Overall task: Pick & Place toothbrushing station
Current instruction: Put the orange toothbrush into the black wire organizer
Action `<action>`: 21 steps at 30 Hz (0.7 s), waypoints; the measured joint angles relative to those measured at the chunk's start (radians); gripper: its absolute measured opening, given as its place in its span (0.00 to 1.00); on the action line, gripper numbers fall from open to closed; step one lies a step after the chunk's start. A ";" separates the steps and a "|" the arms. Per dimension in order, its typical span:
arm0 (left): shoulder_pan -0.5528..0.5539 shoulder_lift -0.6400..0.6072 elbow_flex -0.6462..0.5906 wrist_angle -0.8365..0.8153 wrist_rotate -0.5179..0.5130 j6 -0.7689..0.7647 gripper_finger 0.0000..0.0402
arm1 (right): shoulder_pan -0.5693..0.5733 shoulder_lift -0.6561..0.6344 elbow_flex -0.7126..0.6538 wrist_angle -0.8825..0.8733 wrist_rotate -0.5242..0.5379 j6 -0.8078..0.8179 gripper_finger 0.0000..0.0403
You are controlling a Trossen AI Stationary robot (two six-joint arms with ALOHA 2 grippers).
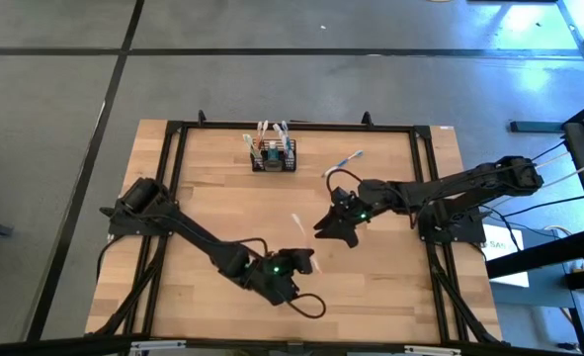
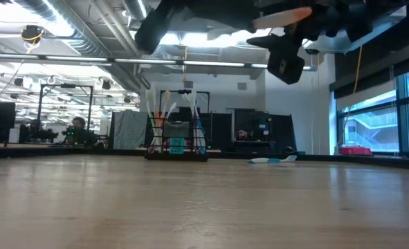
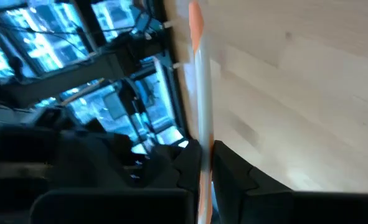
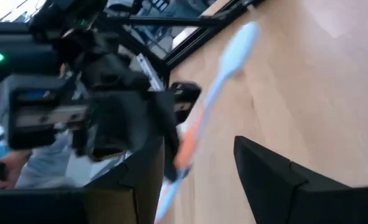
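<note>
Station point(image 1: 274, 156): black wire-mesh holder upright at the far middle of the wooden surface point(image 1: 222, 213), already stocked with several toothbrushes and a small teal tube point(image 2: 177, 146). Just right of it, flat on the wood, a blue toothbrush point(image 1: 348, 161). Nearer the front, left gripper point(image 1: 306, 261) clenched on an orange-and-white toothbrush point(image 3: 200, 93), held raised, well short of the holder. Right gripper point(image 1: 337, 225) released, fingers spread, close opposite that brush, apparently set for a handover. Best handled slowly: line the right fingers across the handle, clamp fully before the left lets go, keep the brush level, then approach the holder from above and avoid knocking the standing brushes. Beyond the black frame edging the surface, grey floor; across the room, desks, monitors, seated people, large windows.
</note>
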 joint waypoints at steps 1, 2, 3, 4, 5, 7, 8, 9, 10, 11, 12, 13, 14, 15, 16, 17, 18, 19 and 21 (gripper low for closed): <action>0.000 0.003 0.000 0.024 -0.009 0.021 0.04 | 0.000 0.000 0.000 0.000 0.009 0.005 0.49; -0.001 0.004 0.000 0.039 -0.022 0.039 0.04 | 0.000 0.000 0.000 -0.001 0.013 0.007 0.49; -0.001 0.004 0.000 0.047 -0.030 0.054 0.04 | 0.000 0.000 0.000 -0.001 0.019 0.008 0.49; -0.001 0.004 0.000 0.058 -0.030 0.064 0.04 | 0.000 0.002 0.000 0.001 0.027 0.007 0.49; -0.001 0.004 0.000 0.066 -0.024 0.071 0.04 | 0.001 0.004 0.000 0.005 0.035 0.007 0.49; 0.000 0.005 0.000 0.086 -0.005 0.072 0.04 | 0.002 0.004 0.000 0.011 0.048 0.006 0.49; 0.000 0.005 0.000 0.093 0.002 0.073 0.04 | 0.002 0.007 0.000 0.018 0.054 0.004 0.49; 0.000 0.005 0.000 0.100 0.005 0.075 0.04 | 0.002 0.010 0.000 0.022 0.057 0.004 0.49; 0.000 0.005 0.000 0.104 0.006 0.082 0.04 | 0.002 0.014 0.000 0.025 0.057 0.002 0.49; 0.000 0.005 0.000 0.105 0.007 0.090 0.04 | 0.002 0.022 0.000 0.042 0.058 0.000 0.49; 0.000 0.005 0.000 0.105 0.010 0.098 0.04 | 0.003 0.033 0.000 0.069 0.058 0.004 0.49; -0.001 0.005 0.000 0.105 0.016 0.104 0.04 | 0.005 0.046 0.000 0.091 0.057 0.011 0.49; -0.001 0.005 0.000 0.106 0.022 0.106 0.04 | 0.007 0.061 0.000 0.112 0.057 0.016 0.49; -0.001 0.005 0.000 0.110 0.026 0.106 0.04 | 0.008 0.075 0.000 0.134 0.057 0.018 0.49; -0.001 0.005 0.000 0.111 0.026 0.105 0.04 | 0.008 0.086 0.000 0.152 0.056 0.018 0.49; 0.000 0.005 0.000 0.111 0.025 0.106 0.04 | 0.008 0.094 0.000 0.170 0.046 0.016 0.49; 0.000 0.005 0.000 0.111 0.023 0.105 0.04 | 0.008 0.101 0.000 0.189 0.030 0.016 0.49; -0.001 0.005 0.000 0.111 0.020 0.105 0.04 | 0.008 0.105 0.000 0.198 0.014 0.016 0.49; 0.000 0.005 0.000 0.111 0.016 0.105 0.04 | 0.008 0.115 0.000 0.210 -0.012 0.016 0.49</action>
